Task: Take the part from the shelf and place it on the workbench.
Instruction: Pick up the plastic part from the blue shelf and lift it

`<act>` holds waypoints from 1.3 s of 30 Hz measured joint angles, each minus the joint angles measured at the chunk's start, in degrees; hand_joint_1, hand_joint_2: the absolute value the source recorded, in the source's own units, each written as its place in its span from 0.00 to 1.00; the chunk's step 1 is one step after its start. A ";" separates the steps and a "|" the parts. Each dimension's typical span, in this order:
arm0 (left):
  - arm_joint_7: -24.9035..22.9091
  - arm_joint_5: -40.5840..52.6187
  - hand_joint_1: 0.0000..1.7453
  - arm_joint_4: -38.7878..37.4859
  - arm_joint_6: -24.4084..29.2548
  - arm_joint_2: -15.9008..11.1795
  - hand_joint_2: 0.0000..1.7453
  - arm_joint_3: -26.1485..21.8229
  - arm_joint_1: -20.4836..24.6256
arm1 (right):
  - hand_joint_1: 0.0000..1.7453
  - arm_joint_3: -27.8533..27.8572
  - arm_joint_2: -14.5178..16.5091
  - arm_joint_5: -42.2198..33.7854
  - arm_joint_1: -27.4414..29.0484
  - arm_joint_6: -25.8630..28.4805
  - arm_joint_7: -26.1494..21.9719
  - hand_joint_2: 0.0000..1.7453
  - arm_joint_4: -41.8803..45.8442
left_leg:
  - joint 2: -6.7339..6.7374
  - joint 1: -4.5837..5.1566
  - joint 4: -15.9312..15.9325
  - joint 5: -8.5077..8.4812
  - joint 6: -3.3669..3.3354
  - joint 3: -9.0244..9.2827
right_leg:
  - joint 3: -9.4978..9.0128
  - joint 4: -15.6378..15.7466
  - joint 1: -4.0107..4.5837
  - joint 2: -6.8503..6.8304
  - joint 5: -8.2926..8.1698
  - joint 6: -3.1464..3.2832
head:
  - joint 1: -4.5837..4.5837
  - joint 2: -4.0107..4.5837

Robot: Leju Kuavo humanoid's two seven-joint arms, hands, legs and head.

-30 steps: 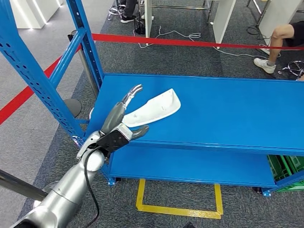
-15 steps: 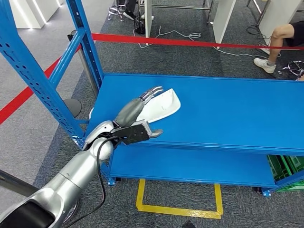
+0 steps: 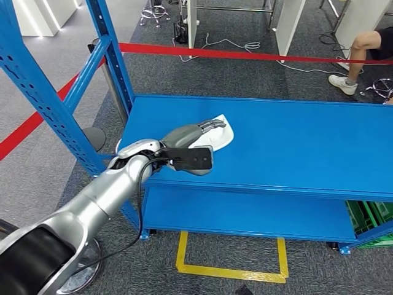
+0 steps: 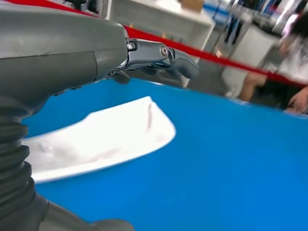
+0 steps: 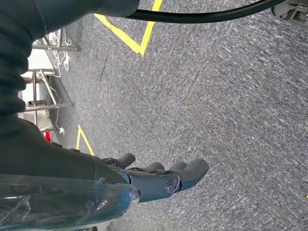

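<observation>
Your left hand [image 3: 197, 142] is reaching over the white part [image 3: 221, 136] on the blue shelf [image 3: 296, 144].

You can see the white part lying flat on the top of the blue shelf, near its left end. Your left hand is right above it, with its fingers [image 3: 210, 125] stretched out over the top of the part and its thumb down by the near side. In the left wrist view, the fingers [image 4: 160, 54] sit above the part [image 4: 105, 137] with a gap, so the hand is spread and not holding it. Your right hand [image 5: 163, 178] hangs over the grey carpet [image 5: 232, 101] with nothing in it, fingers a little bent but apart. Behind the shelf runs a red tape [image 3: 231, 55], and a person's leg [image 3: 359, 52] is at the far right.
</observation>
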State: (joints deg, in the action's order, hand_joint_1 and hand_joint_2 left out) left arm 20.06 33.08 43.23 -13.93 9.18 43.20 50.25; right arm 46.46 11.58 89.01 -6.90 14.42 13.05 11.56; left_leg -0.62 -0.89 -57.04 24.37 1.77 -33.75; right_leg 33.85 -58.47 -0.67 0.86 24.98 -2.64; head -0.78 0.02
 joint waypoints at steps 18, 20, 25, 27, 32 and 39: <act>-2.64 0.21 0.00 -8.85 -4.81 0.43 1.00 4.85 7.07 | 0.00 0.01 0.00 -0.01 0.01 0.03 -0.31 1.00 0.00 | -0.01 0.01 0.00 -0.01 0.01 0.01 | -0.01 -0.01 0.00 0.00 -0.01 0.00 | 0.01 0.00; -2.70 0.08 0.00 -9.68 -5.31 0.51 1.00 5.39 7.09 | 0.00 0.01 0.00 0.01 0.01 0.04 -0.36 1.00 0.00 | -0.01 0.01 0.00 -0.01 0.01 0.00 | -0.01 -0.01 0.00 0.00 -0.01 0.00 | 0.00 0.00; -3.12 0.04 0.00 -11.49 -5.65 0.83 1.00 6.64 6.96 | 0.00 0.01 0.00 0.03 -0.01 0.03 -0.39 1.00 0.00 | -0.01 0.01 0.00 -0.01 0.01 0.00 | -0.01 -0.01 0.00 0.00 -0.01 0.00 | 0.00 0.00; -4.09 0.35 0.00 -12.31 -5.25 0.98 1.00 7.07 6.95 | 0.00 0.01 0.00 0.03 -0.02 0.04 -0.26 1.00 0.00 | -0.01 0.01 0.00 -0.01 0.01 0.00 | -0.01 -0.01 0.00 0.01 -0.01 0.00 | 0.00 0.00; -7.82 1.57 0.00 -15.36 -3.33 1.43 1.00 8.63 6.51 | 0.00 -1.27 0.00 -0.17 0.01 0.13 0.97 1.00 0.00 | -0.01 0.01 0.00 -0.01 0.01 0.00 | -0.01 -0.01 0.00 0.00 -0.01 0.00 | 0.00 0.00; -11.84 2.67 0.00 -19.23 -1.37 1.57 1.00 9.87 5.01 | 0.00 -1.45 0.00 -0.28 0.00 0.15 1.22 1.00 0.00 | -0.01 0.01 0.00 -0.01 0.01 0.00 | -0.01 -0.01 0.00 0.00 -0.01 0.00 | 0.01 0.00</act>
State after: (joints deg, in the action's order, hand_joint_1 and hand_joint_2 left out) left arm 8.22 35.75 24.00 -15.30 10.75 53.07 55.25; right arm 45.00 11.58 88.73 -6.90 14.57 14.27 11.56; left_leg -0.63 -0.88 -57.04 24.36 1.78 -33.75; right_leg 33.84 -58.48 -0.67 0.86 24.98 -2.65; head -0.78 0.02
